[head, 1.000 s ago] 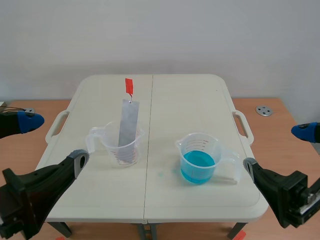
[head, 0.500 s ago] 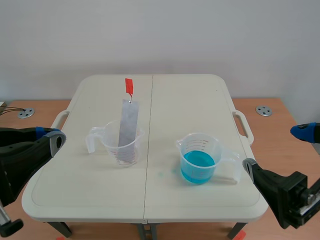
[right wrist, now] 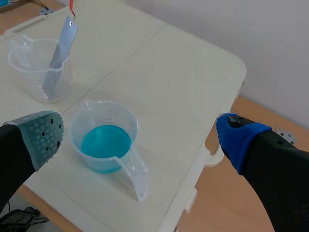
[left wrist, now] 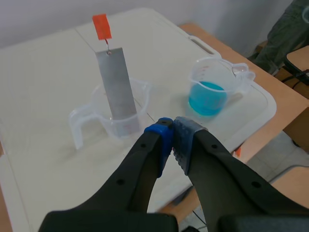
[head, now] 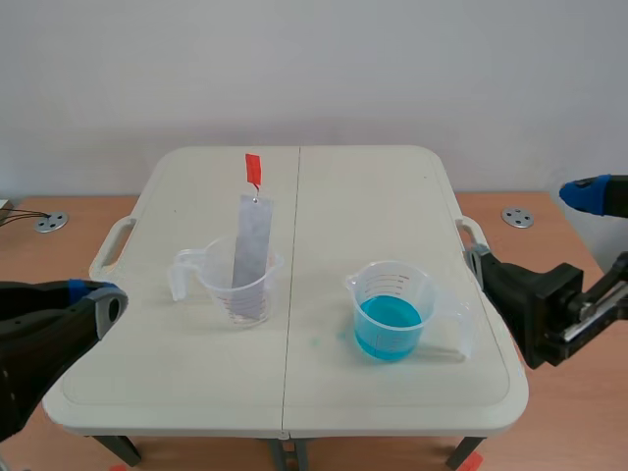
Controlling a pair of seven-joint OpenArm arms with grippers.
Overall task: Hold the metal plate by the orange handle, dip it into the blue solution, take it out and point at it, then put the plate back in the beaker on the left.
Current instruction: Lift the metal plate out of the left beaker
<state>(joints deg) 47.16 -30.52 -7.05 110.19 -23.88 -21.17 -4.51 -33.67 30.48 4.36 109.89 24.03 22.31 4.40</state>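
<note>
The left gripper (left wrist: 171, 139) sits at the near left over the table's (head: 392, 186) left rim. Its pads are pressed together on nothing, and most of its arm is cut off from view. The right gripper (right wrist: 140, 137) is spread wide at the table's right edge and touches nothing. One of its fingers is by the table's side handle and the other is out past the rim.

Just inside that edge stands the beaker of blue solution (head: 391, 312), its handle toward the rim. Well apart, left of the middle seam, the left beaker (head: 234, 287) holds the metal plate (head: 251, 240), which leans upright. The plate's foot is blurred behind the clear wall. Its orange handle (head: 253, 169) stands free above.
</note>
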